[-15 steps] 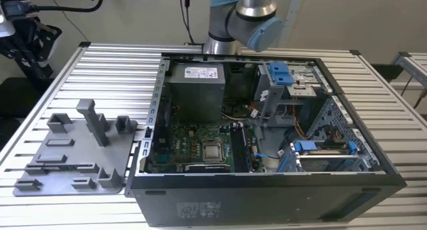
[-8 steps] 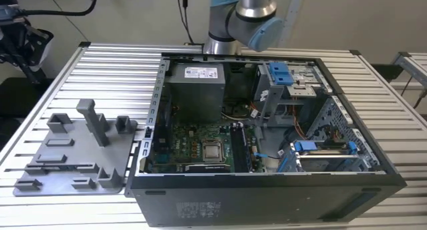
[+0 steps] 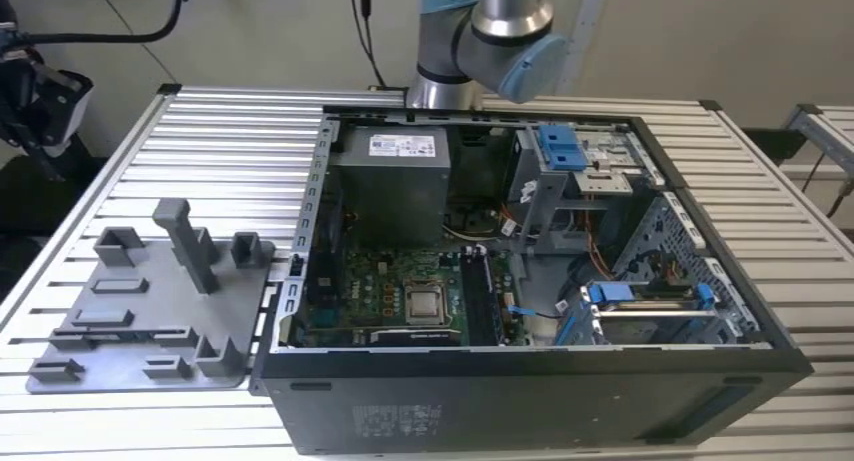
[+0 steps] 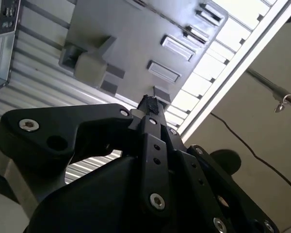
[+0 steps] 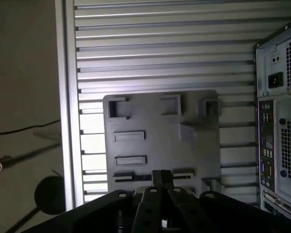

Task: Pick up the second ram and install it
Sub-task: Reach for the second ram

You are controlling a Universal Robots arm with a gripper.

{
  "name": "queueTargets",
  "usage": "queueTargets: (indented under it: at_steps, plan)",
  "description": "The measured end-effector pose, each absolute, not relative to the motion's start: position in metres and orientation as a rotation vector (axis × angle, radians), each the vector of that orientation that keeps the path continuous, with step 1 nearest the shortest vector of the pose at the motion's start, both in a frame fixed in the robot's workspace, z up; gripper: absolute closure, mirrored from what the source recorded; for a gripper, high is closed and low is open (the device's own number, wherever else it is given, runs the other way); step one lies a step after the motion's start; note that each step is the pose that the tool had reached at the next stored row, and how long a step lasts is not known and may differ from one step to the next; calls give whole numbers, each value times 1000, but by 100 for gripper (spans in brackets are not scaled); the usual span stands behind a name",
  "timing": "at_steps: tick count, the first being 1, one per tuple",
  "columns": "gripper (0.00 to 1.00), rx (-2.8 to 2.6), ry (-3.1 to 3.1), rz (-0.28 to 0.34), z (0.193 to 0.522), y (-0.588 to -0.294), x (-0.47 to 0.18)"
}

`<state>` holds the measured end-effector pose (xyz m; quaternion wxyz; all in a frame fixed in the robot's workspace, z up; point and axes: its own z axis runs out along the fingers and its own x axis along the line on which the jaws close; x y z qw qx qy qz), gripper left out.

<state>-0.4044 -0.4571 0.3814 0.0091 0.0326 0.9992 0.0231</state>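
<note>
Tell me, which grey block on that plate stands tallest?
The slim post near the middle of the plate: it rises well above the squat blocks around it.

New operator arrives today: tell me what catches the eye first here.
The open computer case dominates the exterior view, its motherboard laid bare, on a slatted table. At that view's left lies a grey fixture plate with upright blocks. In both wrist views the black gripper hangs above that plate.
</note>
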Motion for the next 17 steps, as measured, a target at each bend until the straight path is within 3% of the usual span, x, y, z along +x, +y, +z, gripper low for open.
queueTargets:
  at_steps: [17]
  plan:
    - [89, 101, 3121, 72, 380, -485, -406]
